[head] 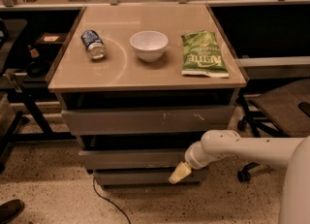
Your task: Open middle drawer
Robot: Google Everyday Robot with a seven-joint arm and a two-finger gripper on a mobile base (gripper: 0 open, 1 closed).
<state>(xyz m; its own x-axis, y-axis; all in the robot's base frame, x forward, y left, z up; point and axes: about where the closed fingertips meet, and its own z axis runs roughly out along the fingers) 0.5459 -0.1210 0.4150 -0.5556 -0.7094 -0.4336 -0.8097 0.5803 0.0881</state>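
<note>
The middle drawer (pixel 131 159) is the second of three grey fronts, between the scratched top drawer (pixel 145 120) and the lowest drawer (pixel 135 177). The gripper (pixel 179 173) sits at its lower right edge; whether it is spread or closed cannot be told. The tabletop (pixel 145 72) holds one can (pixel 93 44), one white bowl (pixel 148 45) and one green chip bag (pixel 203 59).
</note>
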